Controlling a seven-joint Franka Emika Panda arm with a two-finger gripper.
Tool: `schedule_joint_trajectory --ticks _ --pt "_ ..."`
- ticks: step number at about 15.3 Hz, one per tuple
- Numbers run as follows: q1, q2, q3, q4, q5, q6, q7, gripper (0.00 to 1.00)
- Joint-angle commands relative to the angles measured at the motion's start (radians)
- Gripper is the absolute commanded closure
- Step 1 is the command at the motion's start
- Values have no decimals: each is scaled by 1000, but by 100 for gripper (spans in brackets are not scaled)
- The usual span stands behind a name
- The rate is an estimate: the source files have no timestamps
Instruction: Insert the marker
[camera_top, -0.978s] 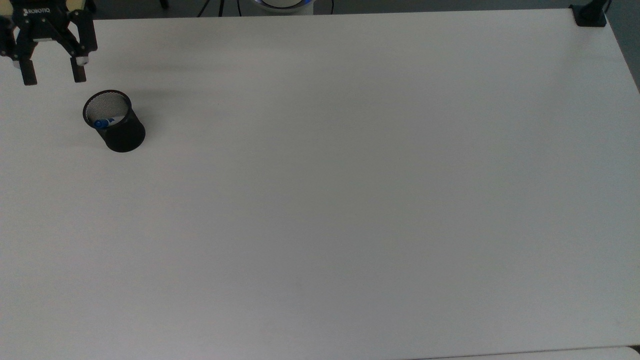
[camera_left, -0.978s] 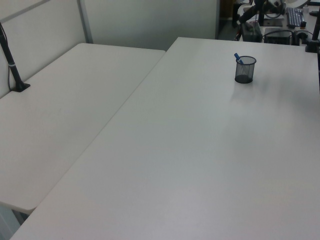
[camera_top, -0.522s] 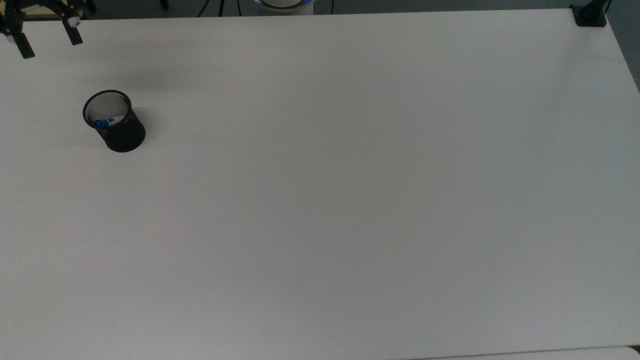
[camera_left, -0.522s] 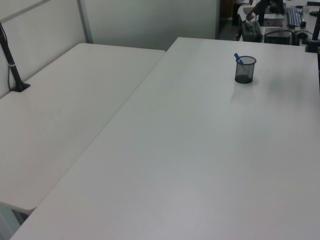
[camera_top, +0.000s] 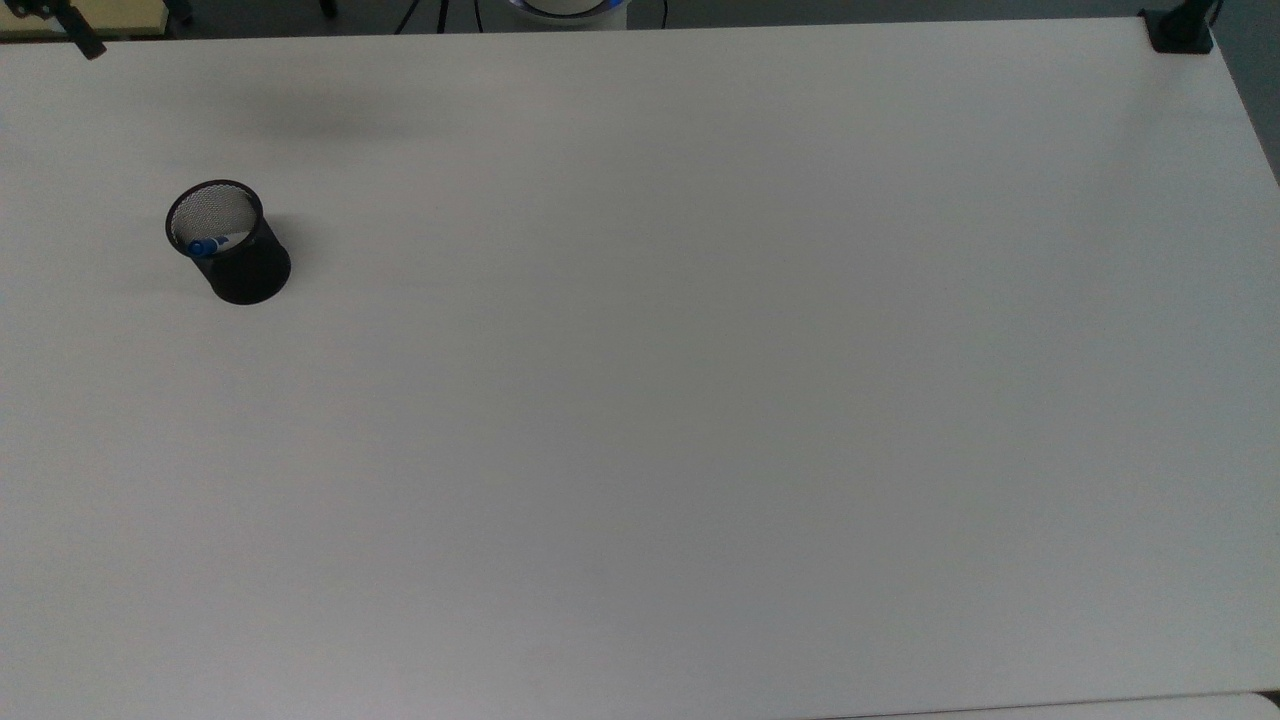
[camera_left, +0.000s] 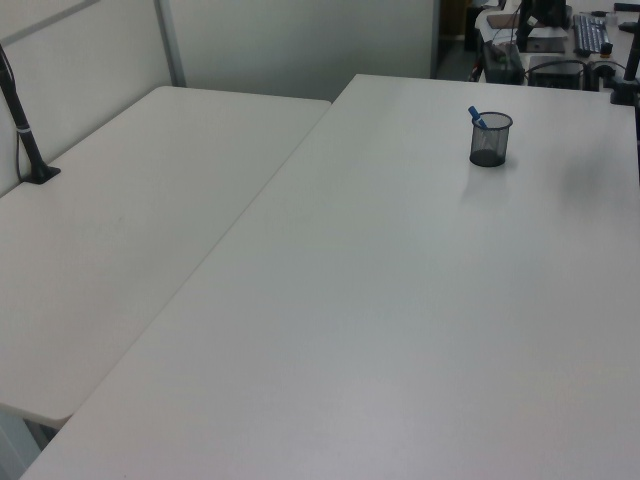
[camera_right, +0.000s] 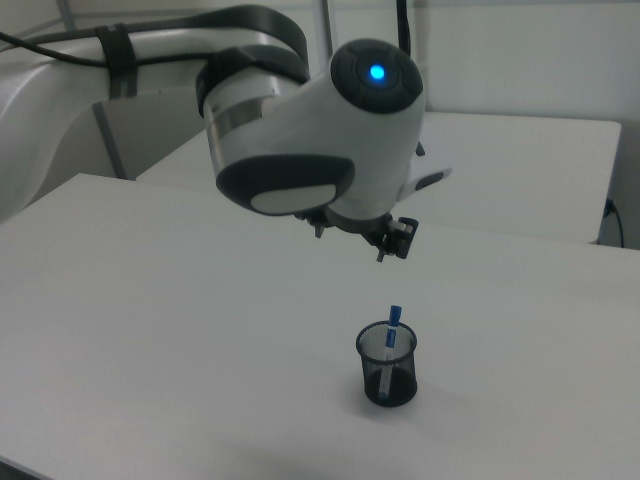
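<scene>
The marker stands inside the black mesh cup at the top view's left, leaning on the rim with its blue cap up. In the left view the blue cap pokes above the cup. The right view has the marker upright in the cup. My gripper hangs well above the cup and slightly to the right view's left, open and holding nothing. One dark fingertip remains at the top view's upper left corner.
The cup stands on a wide white table. A black clamp base sits at its far right corner in the top view. A second white table with a black post adjoins at the left view's left.
The open gripper has risen and drifted toward the top view's upper left, almost leaving that frame. The marker and cup have not moved.
</scene>
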Motion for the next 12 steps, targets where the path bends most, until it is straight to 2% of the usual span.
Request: schedule_joint_trajectory --ticks 1,6,9,12 --pt "20 -8 4 70 -66 -94 195 11" --pt "60 -14 16 142 -160 -186 390 11" --pt "77 -19 76 168 -234 -188 528 10" --pt "79 -42 186 181 -357 -186 666 8"
